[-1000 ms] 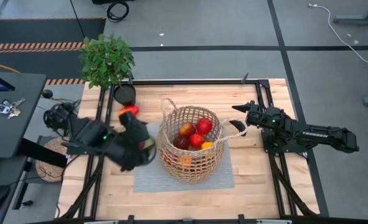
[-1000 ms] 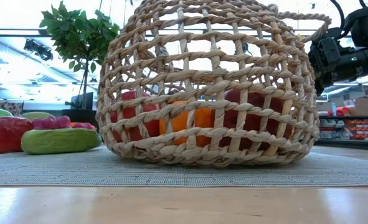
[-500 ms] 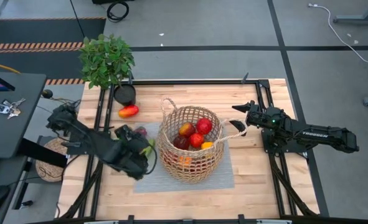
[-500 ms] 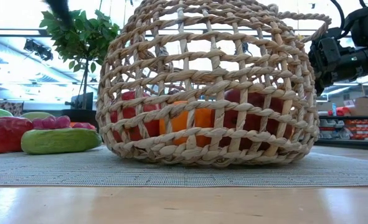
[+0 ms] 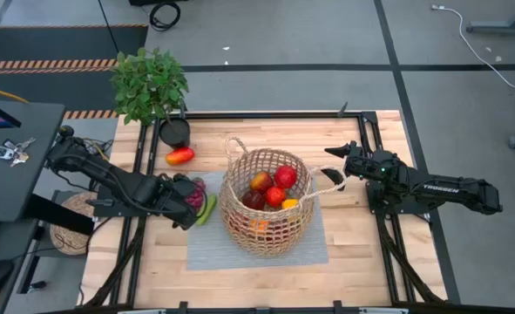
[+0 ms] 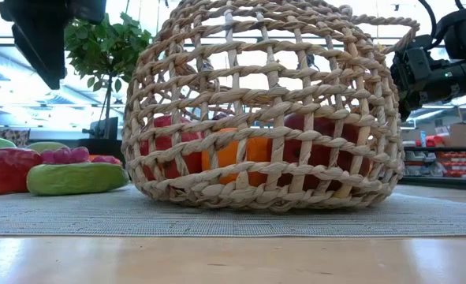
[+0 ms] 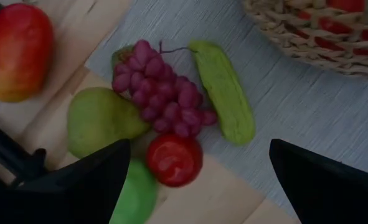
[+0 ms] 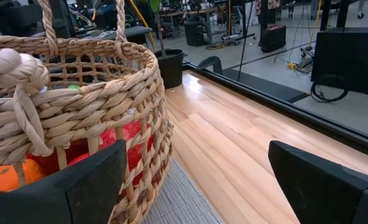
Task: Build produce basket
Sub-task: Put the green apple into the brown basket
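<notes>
Dark left gripper has apparently swung back over grapes.

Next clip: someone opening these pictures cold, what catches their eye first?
The big wicker basket at the middle of the table, on a grey mat, already holding red and orange fruit. Next, the pile still outside it on its left: purple grapes, a cucumber, a pear and a small red fruit, with the open left gripper hovering right above them. The open right gripper waits by the basket's right handle.
</notes>
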